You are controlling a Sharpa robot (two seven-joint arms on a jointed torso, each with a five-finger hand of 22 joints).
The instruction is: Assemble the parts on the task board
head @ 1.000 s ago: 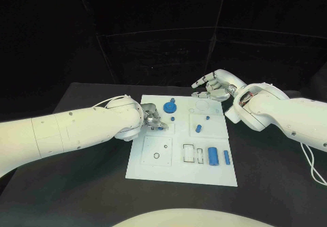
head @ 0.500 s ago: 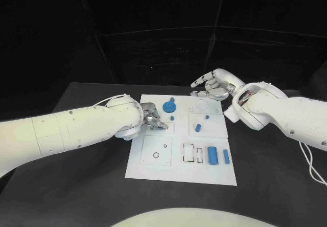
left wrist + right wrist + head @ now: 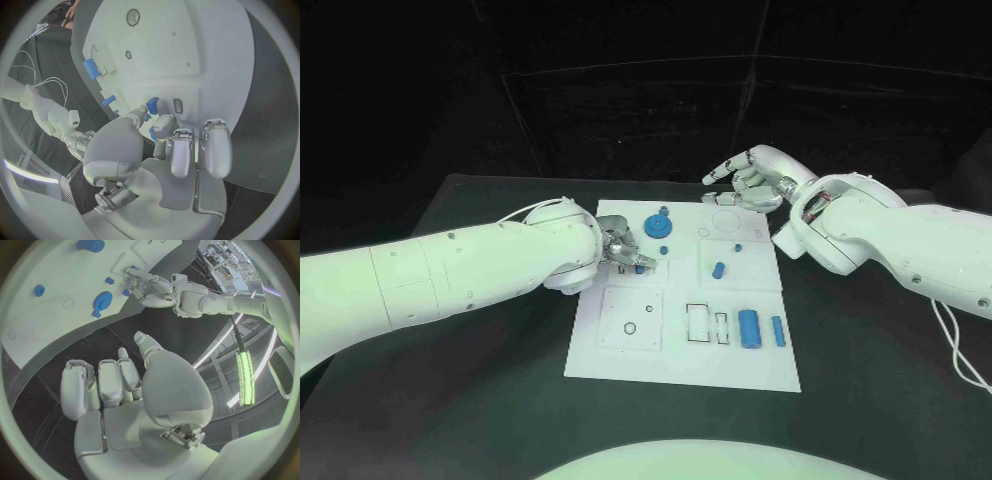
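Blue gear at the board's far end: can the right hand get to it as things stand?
Probably yes. The right hand hovers empty past the board's far edge, and the gear lies uncovered nearby. The left hand sits close beside the gear, its fingertips at a small blue part, so space is tight.

White rounded arms (image 3: 459, 275), silver hands (image 3: 620, 250) (thin white cable)

Hidden / unclear bits

Left hand (image 3: 623, 250) covers the task board (image 3: 733, 365) near its left edge; its fingers (image 3: 180, 150) hide most of a small blue part (image 3: 152, 105), so the grip can't be read. Right hand (image 3: 750, 180) hovers at the far edge, palm side hidden. The left arm is cut off by the picture's left edge, the right arm by its right edge.
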